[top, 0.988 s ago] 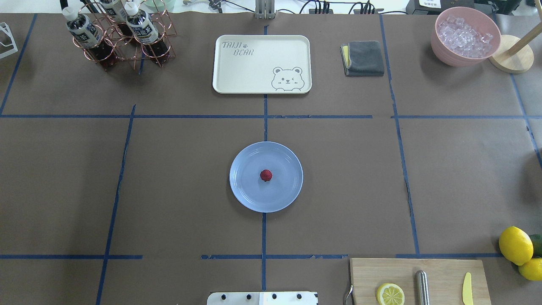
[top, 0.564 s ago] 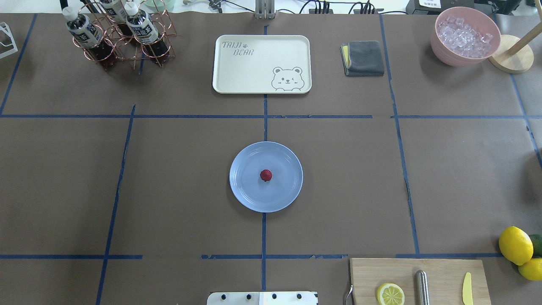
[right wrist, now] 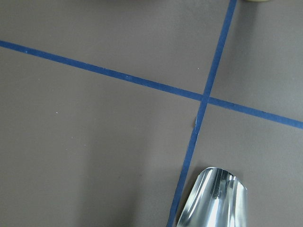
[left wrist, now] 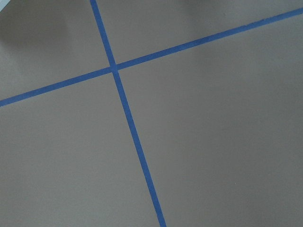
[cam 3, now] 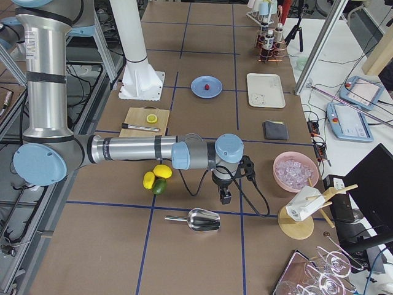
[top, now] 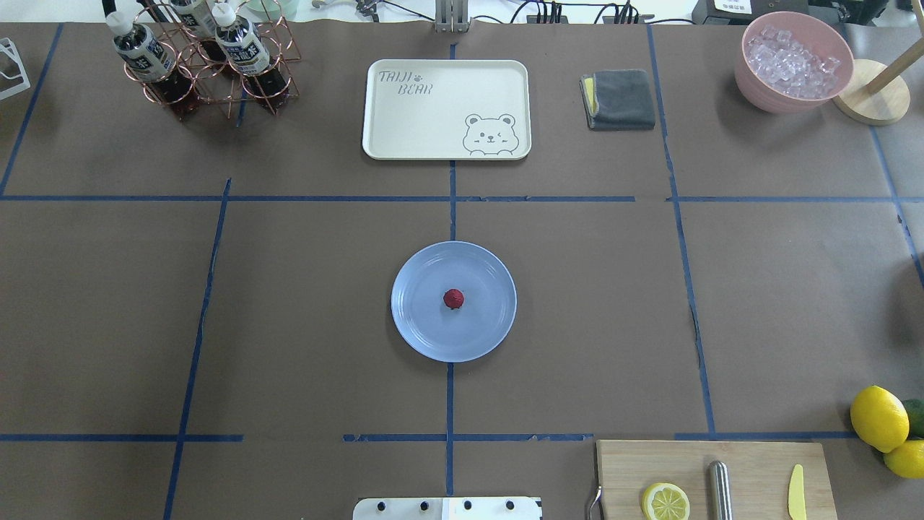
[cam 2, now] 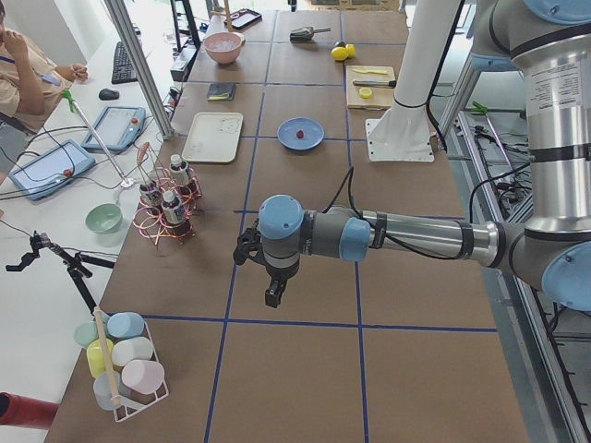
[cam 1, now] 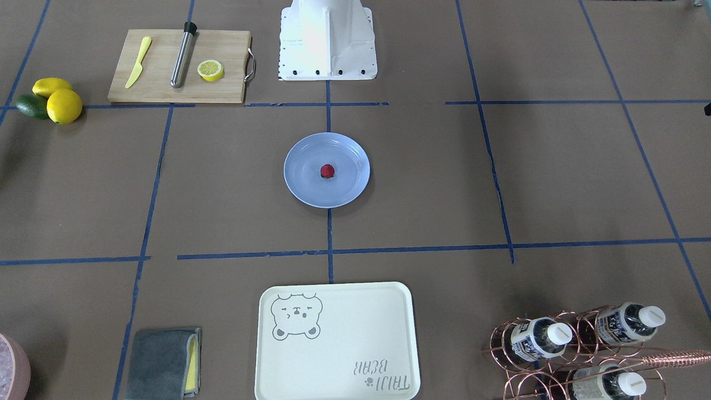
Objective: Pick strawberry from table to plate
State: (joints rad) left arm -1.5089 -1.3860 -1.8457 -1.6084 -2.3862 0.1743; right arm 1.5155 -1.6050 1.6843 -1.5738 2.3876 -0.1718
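Observation:
The small dark-red strawberry (top: pixel 453 298) lies in the middle of the light-blue plate (top: pixel 422 325) at the centre of the brown taped table (top: pixel 303 303). The front-facing view shows the same: strawberry (cam 1: pixel 328 170) on plate (cam 1: pixel 303 180). Neither gripper appears in the overhead or front-facing views. My left gripper (cam 2: pixel 274 295) hangs over the table's far left end, well away from the plate. Far out at the opposite end, my right gripper (cam 3: pixel 225 198) hangs above a metal scoop. I cannot tell whether either is open or shut. Both wrist views show table and tape, and the right one also the scoop.
A cream bear tray (top: pixel 446 108) lies beyond the plate, a grey cloth (top: pixel 619 99) and a pink ice bowl (top: pixel 792 61) to its right. A bottle rack (top: pixel 206 61) stands back left. Cutting board (top: pixel 715 480) and lemons (top: pixel 879 417) sit front right. A metal scoop (right wrist: pixel 215 201) lies under the right wrist.

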